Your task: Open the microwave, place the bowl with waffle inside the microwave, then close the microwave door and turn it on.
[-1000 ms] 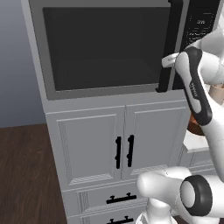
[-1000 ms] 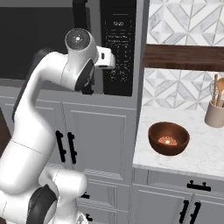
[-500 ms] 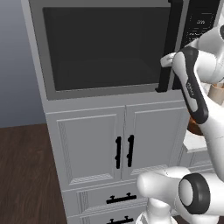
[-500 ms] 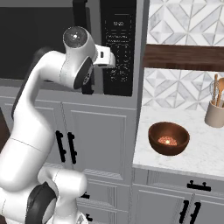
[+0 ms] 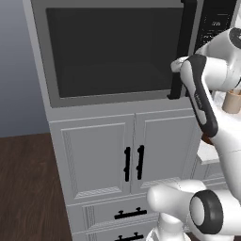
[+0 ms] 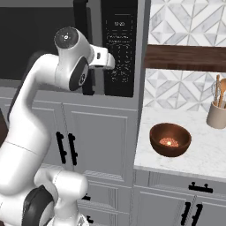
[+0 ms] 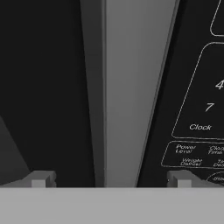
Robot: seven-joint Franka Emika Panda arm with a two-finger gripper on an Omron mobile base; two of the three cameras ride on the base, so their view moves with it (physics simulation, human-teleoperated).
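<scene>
Beige utensil jar (image 6: 216, 115) on marble counter (image 6: 203, 154) (grey cabinets (image 5: 132, 155) below).

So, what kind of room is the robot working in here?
It looks like a home kitchen, a rendered one. A built-in microwave sits above grey panelled cabinets. Beside it, a marble counter holds a bowl and a utensil jar, with a patterned tile wall behind.

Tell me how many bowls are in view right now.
1. The bowl sits on the white counter right of the microwave, left of the utensil jar. Others may be hidden inside the cabinets.
</scene>
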